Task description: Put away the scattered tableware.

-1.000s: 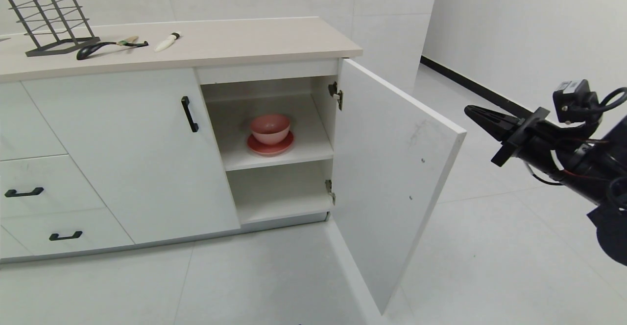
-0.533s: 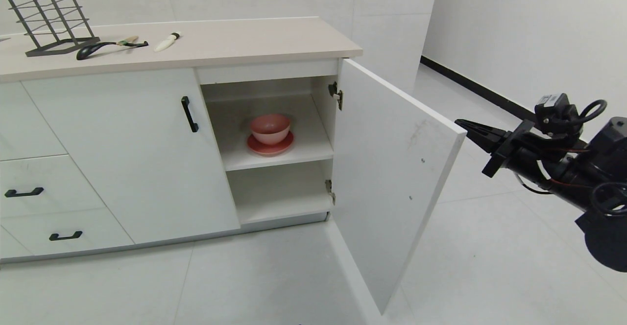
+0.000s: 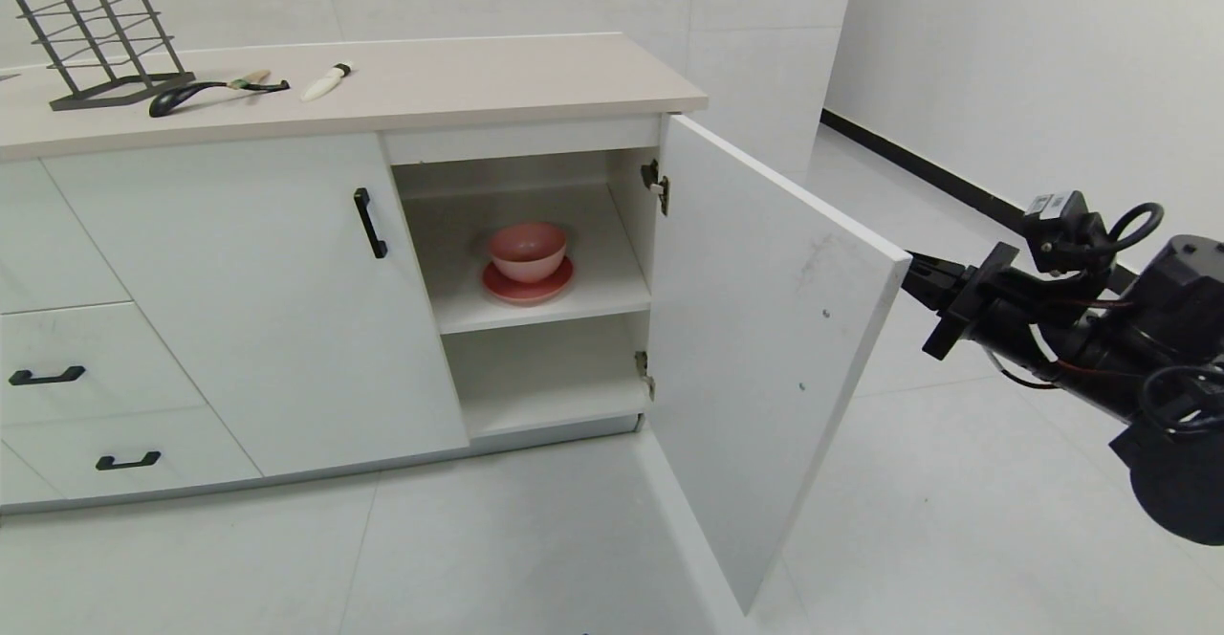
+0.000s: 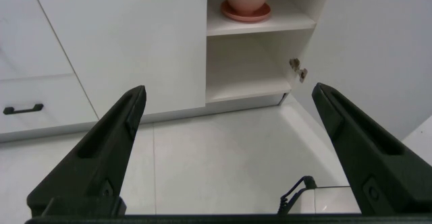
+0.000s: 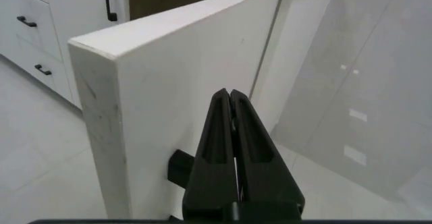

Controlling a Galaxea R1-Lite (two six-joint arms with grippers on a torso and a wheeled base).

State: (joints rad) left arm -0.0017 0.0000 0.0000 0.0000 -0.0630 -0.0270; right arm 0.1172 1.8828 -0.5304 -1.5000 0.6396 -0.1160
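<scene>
Head view: a pink bowl [image 3: 527,251] sits on a pink plate [image 3: 528,287] on the upper shelf [image 3: 598,281] of the cabinet [image 3: 239,300], whose door [image 3: 755,329] stands open; on the table [image 3: 459,76] lie a wire rack [image 3: 96,23], a black spoon [image 3: 186,95] and a white utensil [image 3: 327,82]; the right end effector [image 3: 923,272] is at the door's free edge. Left wrist view: the left end effector [image 4: 229,92] is spread wide above the floor [image 4: 216,156], facing the open cabinet. Right wrist view: the right end effector is pressed together, tips at the door's outer face.
</scene>
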